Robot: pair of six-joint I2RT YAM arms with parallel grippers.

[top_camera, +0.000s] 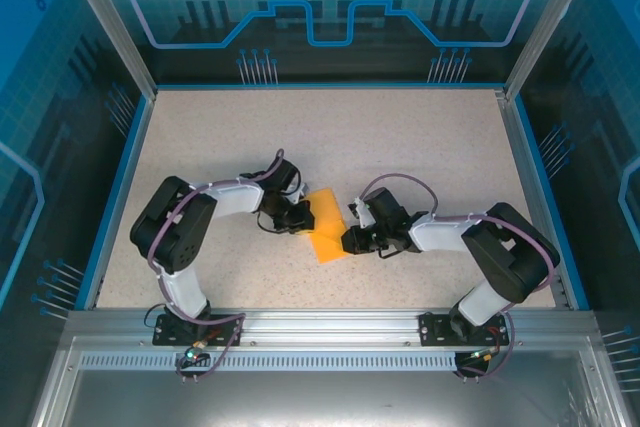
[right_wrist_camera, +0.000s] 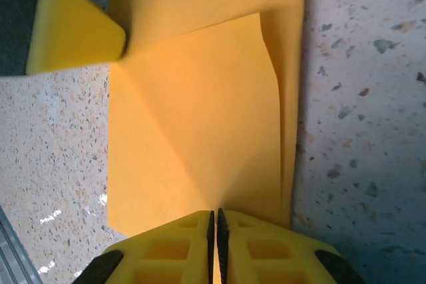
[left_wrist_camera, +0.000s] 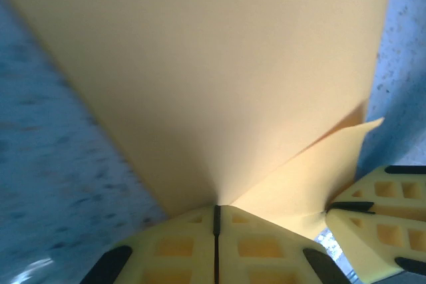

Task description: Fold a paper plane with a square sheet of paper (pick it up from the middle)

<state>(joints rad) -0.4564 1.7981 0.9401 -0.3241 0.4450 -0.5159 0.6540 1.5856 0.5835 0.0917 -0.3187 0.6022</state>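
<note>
**Two grippers on a folded orange sheet, three views**

**Overhead view.** The left gripper (top_camera: 303, 215) and the right gripper (top_camera: 352, 239) point toward each other across the speckled table (top_camera: 420, 137). The square sheet of paper (top_camera: 326, 232) sits directly between their fingertips. It appears as a small, tilted, folded shape rather than a full square. The left gripper meets its left edge and the right gripper meets its lower right edge.

**Left wrist view.** The yellow fingers of the left gripper (left_wrist_camera: 216, 209) are pressed together, with only a thin dark seam between them. The paper (left_wrist_camera: 213, 78) fans out ahead of the fingertips from that seam, so it is pinched there. A second layer of the sheet runs off to the right of the fingertips and ends at a loose pointed corner. Just beside that corner are the tips of the right gripper (left_wrist_camera: 346, 208), touching the paper.

**Right wrist view.** The right gripper (right_wrist_camera: 214, 216) has its jaws drawn almost together, leaving a sliver of a gap. The near edge of the paper (right_wrist_camera: 193, 131) is caught at the tips. Ahead of the fingers an upper flap lies over a lower layer, and a strip of that lower layer shows past the flap's right and far edges. A soft diagonal crease crosses the flap. Ahead and to the left, one of the left gripper's fingers (right_wrist_camera: 76, 28) rests at the flap's far left corner. Bare table (right_wrist_camera: 359, 98) flanks the sheet on both sides
</note>
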